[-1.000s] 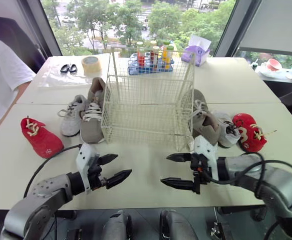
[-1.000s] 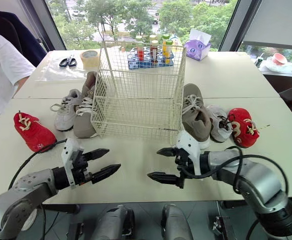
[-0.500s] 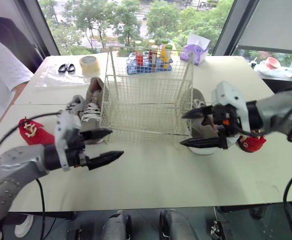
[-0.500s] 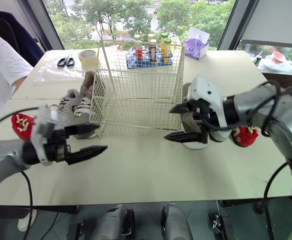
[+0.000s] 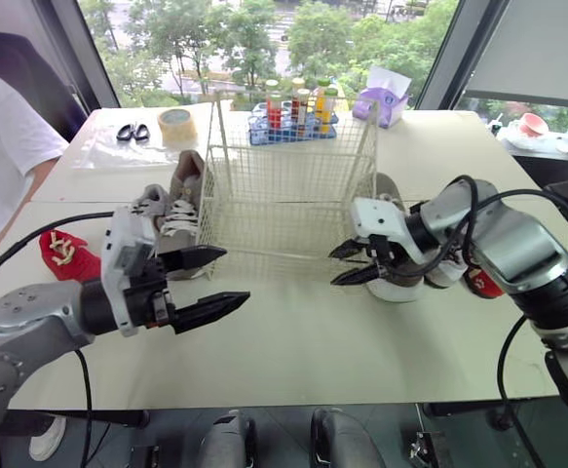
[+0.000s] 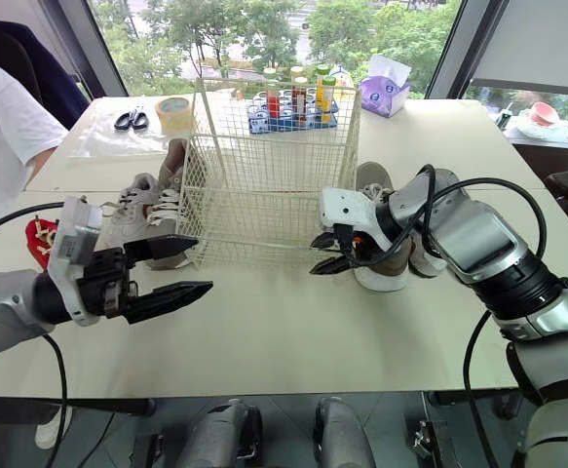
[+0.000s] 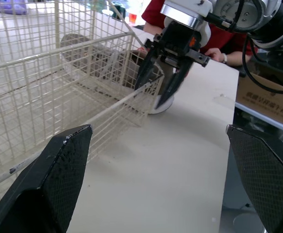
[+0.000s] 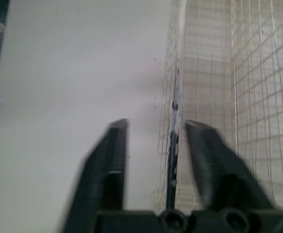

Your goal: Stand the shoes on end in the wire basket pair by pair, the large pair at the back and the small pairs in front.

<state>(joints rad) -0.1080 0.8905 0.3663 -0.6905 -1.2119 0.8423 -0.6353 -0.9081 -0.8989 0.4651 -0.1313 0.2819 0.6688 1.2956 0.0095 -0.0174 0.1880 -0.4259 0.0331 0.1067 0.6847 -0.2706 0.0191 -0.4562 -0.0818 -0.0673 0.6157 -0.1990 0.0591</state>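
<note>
Currently right gripper [image 5: 338,265] astride wire basket [image 5: 293,195] corner, left gripper [image 5: 236,274] parted.

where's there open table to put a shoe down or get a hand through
Bare: the front strip of the table, from the wire basket to the near edge, between the left hand and right hand. Also the back table right of the tissue box. Crowded: both basket sides, with left-side shoes and right-side shoes close against it.
</note>
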